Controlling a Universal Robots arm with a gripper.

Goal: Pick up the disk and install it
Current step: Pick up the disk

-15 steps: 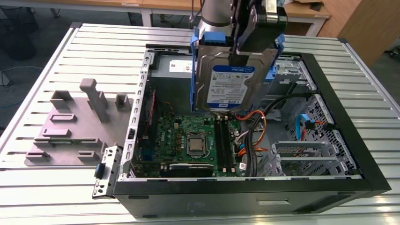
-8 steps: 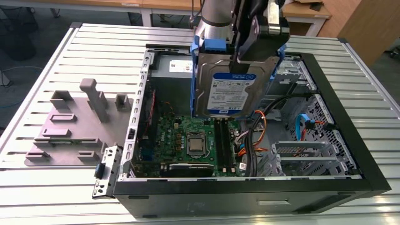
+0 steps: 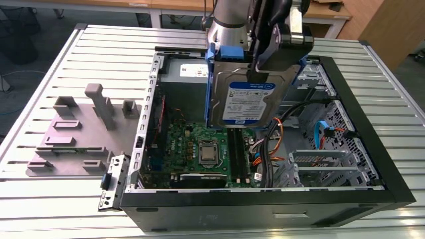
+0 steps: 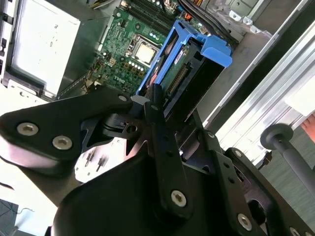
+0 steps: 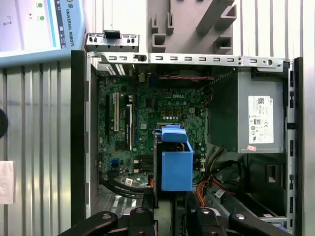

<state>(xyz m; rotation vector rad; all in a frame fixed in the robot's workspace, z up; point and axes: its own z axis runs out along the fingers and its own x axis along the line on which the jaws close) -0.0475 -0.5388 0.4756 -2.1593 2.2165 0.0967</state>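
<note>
The disk (image 3: 247,97) is seen in the exterior view as a flat rectangular drive with a silver metal body. A blue-and-white label is carried on the lower half of its face, and blue plastic rails run along its two long sides. It is held upright on its short edge, with the labelled face turned toward the camera. In the second wrist view its blue frame (image 4: 197,51) and a row of connector pins on the near edge can be made out. In the first wrist view it is seen end-on as a blue block (image 5: 176,169).

The disk is pinched at its upper end by the gripper (image 3: 262,67), whose jaws are pressed together on it. One black finger (image 4: 158,123) is laid against the drive's edge in the second wrist view. In the exterior view the gripper is placed at twelve o'clock of the disk, so the drive hangs at six o'clock from it.

The disk is held in the air over the open computer case (image 3: 391,189), its lower edge above the green motherboard (image 3: 189,144). That edge does not touch the board. From the disk, a metal drive cage (image 3: 332,167) lies at four o'clock inside the case. A grey fixture plate (image 3: 69,147) lies at nine o'clock on the slatted table (image 3: 40,199), well apart from the drive.
</note>
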